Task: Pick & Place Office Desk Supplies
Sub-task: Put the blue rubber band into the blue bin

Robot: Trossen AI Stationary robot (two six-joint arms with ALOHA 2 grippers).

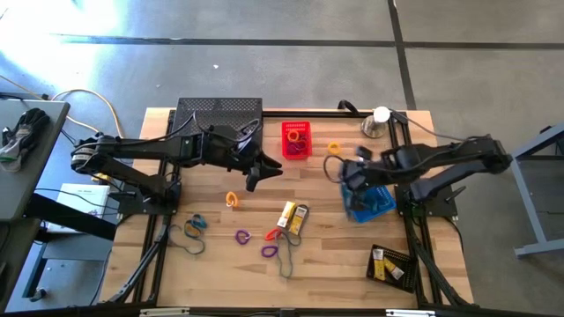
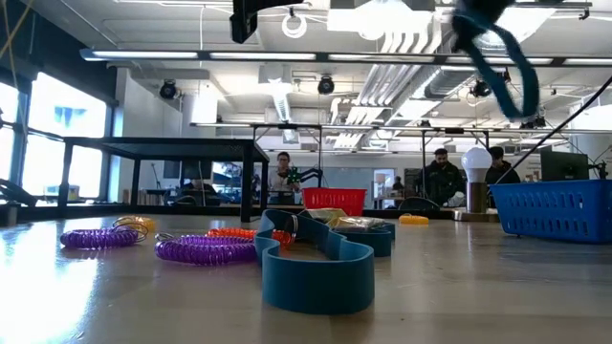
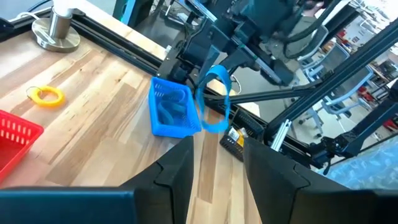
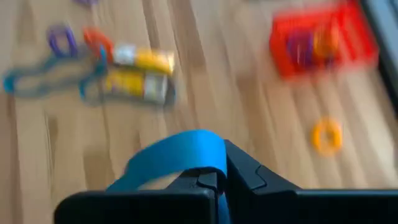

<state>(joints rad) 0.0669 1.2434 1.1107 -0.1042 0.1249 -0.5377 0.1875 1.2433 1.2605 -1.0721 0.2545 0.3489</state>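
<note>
Blue band (image 4: 177, 155) pinched in right fingers (image 4: 214, 177)

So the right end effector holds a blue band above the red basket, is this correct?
Not quite. The right end effector does hold a blue band, but above the blue basket, not the red basket. The high view and the left wrist view both show this.
</note>
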